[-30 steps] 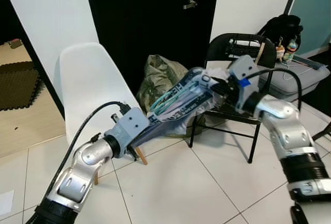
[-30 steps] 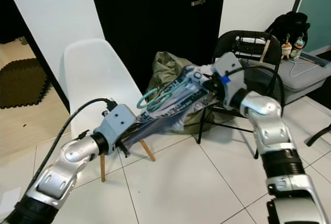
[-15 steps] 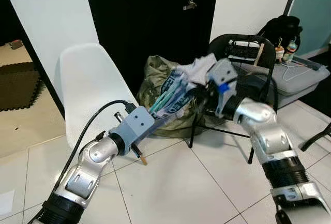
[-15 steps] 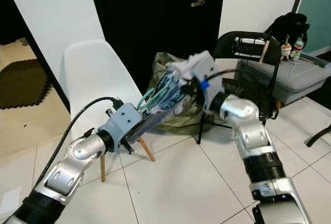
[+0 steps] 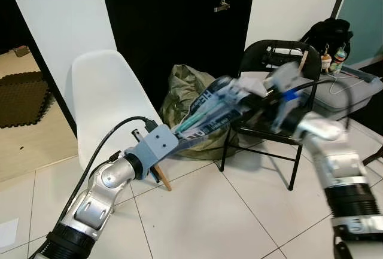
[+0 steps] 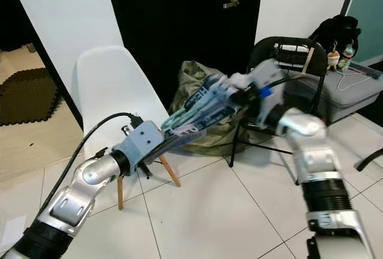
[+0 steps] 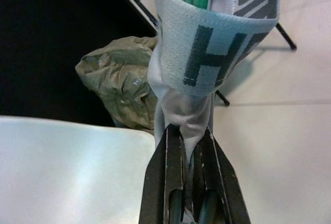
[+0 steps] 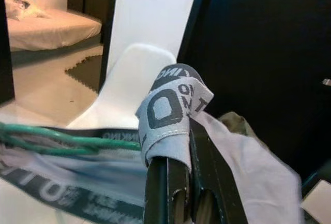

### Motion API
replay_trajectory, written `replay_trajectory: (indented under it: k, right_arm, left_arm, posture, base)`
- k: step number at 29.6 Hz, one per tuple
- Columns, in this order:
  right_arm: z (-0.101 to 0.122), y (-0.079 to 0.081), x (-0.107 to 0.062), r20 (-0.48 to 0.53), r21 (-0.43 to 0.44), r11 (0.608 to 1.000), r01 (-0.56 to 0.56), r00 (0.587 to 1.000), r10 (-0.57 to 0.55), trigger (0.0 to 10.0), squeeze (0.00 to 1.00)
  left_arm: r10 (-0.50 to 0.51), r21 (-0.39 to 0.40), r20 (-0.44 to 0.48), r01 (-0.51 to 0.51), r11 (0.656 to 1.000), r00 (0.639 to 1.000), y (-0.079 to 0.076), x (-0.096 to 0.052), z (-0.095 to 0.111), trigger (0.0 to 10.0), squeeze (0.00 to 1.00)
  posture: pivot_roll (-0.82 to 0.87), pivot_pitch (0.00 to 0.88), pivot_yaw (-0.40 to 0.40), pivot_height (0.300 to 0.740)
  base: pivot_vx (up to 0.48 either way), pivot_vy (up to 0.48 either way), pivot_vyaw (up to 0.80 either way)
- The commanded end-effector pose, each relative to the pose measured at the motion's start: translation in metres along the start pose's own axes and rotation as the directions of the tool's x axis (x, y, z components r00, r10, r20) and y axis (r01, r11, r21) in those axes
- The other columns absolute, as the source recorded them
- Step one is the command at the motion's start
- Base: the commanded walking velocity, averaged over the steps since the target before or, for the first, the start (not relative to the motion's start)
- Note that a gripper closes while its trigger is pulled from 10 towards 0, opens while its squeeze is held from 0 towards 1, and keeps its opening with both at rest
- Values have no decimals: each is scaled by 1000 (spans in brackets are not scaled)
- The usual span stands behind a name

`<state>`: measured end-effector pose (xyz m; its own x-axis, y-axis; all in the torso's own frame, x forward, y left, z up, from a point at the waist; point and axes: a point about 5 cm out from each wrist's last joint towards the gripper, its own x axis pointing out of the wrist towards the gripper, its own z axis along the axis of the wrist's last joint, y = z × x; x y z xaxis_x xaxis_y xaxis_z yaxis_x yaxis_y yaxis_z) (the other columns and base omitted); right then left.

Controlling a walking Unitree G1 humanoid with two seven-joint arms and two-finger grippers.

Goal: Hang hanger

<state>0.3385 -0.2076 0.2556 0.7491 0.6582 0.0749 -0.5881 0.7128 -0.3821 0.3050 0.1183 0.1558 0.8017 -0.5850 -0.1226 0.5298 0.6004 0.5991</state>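
The garment [image 5: 209, 112], a pale grey cloth with a lettered waistband, hangs stretched in the air between the two grippers, in front of the olive bag [image 5: 185, 91] on the floor. The left gripper [image 7: 189, 157] has its fingers closed on a bunched end of the cloth, low and near the white chair [image 5: 102, 103]. The right gripper [image 8: 178, 182] pinches the folded waistband at the other end, higher up and close to the black folding chair [image 5: 281, 52]. The green hanger [image 6: 179, 115] sits threaded inside the garment, its wire lying along the cloth between the two grippers; the right arm is blurred in the head views, so its exact pose is unclear.
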Motion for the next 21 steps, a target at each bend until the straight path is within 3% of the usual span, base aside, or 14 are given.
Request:
replay_trajectory:
  k: [1, 2, 3, 4, 5, 6, 9, 10, 12, 14, 20, 21]
  right_arm:
    - [-5, -1, -6, -71, -65, 997, -36, 997, 31, 10000, 0]
    - [-8, -5, -11, -113, -91, 995, -48, 993, 37, 10000, 0]
    - [-9, -7, -14, -135, -102, 993, -53, 990, 39, 10000, 329]
    - [-9, -7, -14, -135, -102, 993, -53, 990, 39, 10000, 329]
    - [-6, -8, -17, -138, -106, 991, -83, 988, 68, 10000, 718]
    - [-3, -8, -20, -141, -117, 985, -126, 984, 109, 10000, 898]
    - [0, -6, -22, -141, -121, 979, -165, 979, 147, 10000, 922]
    - [5, -2, -26, -148, -131, 964, -231, 966, 211, 10000, 1000]
    - [7, 1, -31, -198, -163, 936, -312, 940, 278, 10000, 1000]
    - [7, 1, -31, -198, -163, 936, -312, 940, 278, 10000, 1000]
    - [10, -17, -39, -228, -258, 946, -197, 964, 139, 10000, 1000]
    - [11, -24, -41, -218, -275, 953, -130, 973, 70, 10000, 843]
  left_arm:
    - [-18, 66, -31, 20, 998, 999, 3, -2, -6, 10000, 0]
    - [-20, 76, -35, 22, 997, 999, 4, -3, -7, 10000, 0]
    - [-19, 80, -37, 22, 997, 999, 4, -4, -7, 10000, 0]
    - [-19, 80, -37, 22, 997, 999, 4, -4, -7, 10000, 0]
    - [-24, 94, -42, 28, 995, 999, 5, -5, -8, 10000, 0]
    - [-29, 109, -48, 34, 993, 998, 5, -6, -9, 10000, 0]
    - [-35, 119, -52, 41, 992, 998, 6, -6, -10, 10000, 0]
    - [-37, 126, -58, 44, 991, 998, 5, -7, -11, 10000, 0]
    - [-37, 129, -64, 45, 991, 997, 5, -7, -12, 10000, 0]
    - [-37, 129, -64, 45, 991, 997, 5, -7, -12, 10000, 0]
    - [-32, 137, -71, 41, 990, 997, 4, -6, -14, 10000, 0]
    - [-27, 140, -74, 38, 990, 997, 5, -6, -14, 10000, 0]
  posture:
    - [-15, 0, 27, 740]
    - [-14, 0, 26, 740]
    - [-14, 0, 26, 740]
    - [-14, 0, 26, 740]
    - [-12, 0, 24, 740]
    - [-11, 0, 22, 740]
    - [-11, 0, 22, 740]
    - [-12, 0, 22, 740]
    - [-15, 0, 21, 740]
    - [-15, 0, 21, 740]
    - [-16, 0, 23, 740]
    - [-18, 0, 24, 740]
  base:
    - [0, 0, 0]
    - [0, 0, 0]
    - [0, 0, 0]
    - [0, 0, 0]
    - [0, 0, 0]
    - [0, 0, 0]
    - [0, 0, 0]
    - [0, 0, 0]
    - [0, 0, 0]
    - [0, 0, 0]
    - [0, 0, 0]
    - [0, 0, 0]
